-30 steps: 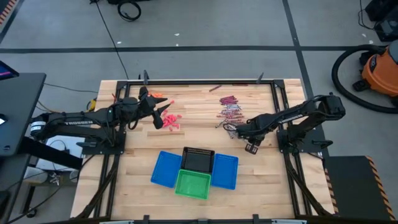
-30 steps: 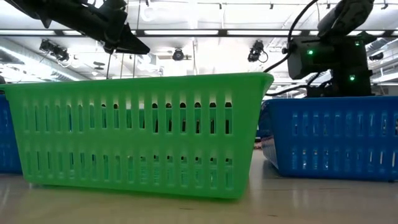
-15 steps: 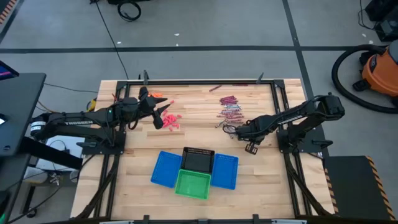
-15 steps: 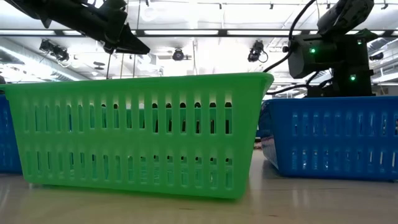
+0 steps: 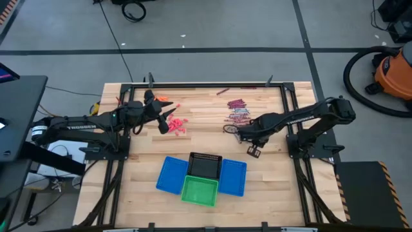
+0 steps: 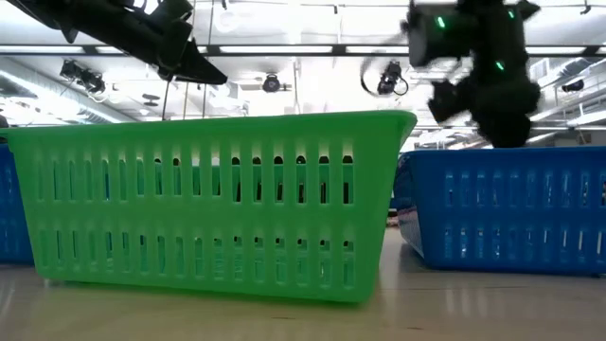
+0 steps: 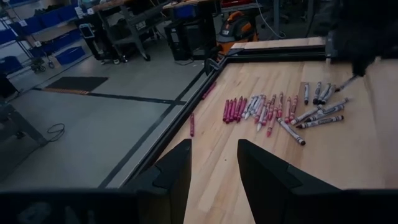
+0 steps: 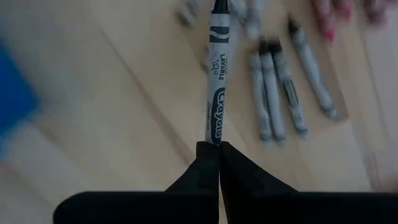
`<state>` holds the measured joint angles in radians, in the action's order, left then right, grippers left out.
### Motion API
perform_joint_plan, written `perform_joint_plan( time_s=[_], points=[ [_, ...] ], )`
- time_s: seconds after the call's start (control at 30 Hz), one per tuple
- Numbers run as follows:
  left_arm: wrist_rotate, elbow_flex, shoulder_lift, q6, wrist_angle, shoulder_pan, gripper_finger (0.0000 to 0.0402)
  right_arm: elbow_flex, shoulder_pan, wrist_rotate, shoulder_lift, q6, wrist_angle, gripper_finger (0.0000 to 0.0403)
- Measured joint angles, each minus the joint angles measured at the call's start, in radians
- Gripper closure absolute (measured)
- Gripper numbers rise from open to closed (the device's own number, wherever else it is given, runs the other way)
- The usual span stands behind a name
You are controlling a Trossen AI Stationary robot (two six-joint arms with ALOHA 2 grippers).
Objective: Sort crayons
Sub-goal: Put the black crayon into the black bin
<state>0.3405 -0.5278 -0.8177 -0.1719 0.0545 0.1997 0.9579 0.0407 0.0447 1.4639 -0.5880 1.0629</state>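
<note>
I have the right gripper (image 8: 212, 149) pinched shut on one grey crayon (image 8: 216, 93), gripped only at its very end, so the rest sticks out past the fingertips. That worries me: a short hold like this could let it pivot or slip on the way to the baskets (image 5: 201, 174) near the front edge of the table (image 5: 270, 187), and it could clip a rim. The other crayons (image 5: 237, 114) lie toward the far right of the table, just beside my gripper. The left gripper (image 7: 211, 171) hangs open over the pink pile (image 5: 177, 125), far left.
</note>
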Motion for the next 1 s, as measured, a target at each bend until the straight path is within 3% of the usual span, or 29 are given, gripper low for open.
perform_joint_plan(
  time_s=[0.3,0.53,0.77,1.0],
  points=[
    [0.000,0.000,0.000,-0.001,-0.009,0.000,0.0260,0.192,0.047,0.012,0.003,0.001,0.000,0.0392],
    [0.000,0.000,0.000,0.001,-0.009,0.000,0.0260,0.262,0.066,0.011,0.040,0.040,-0.050,0.0392],
    [0.000,0.000,0.000,0.005,-0.037,-0.002,0.0260,0.341,0.083,0.003,0.158,0.129,-0.114,0.0392],
    [-0.001,0.000,0.017,0.006,-0.074,-0.002,0.0260,0.510,0.105,0.006,0.304,0.222,-0.148,0.0392]
  ],
)
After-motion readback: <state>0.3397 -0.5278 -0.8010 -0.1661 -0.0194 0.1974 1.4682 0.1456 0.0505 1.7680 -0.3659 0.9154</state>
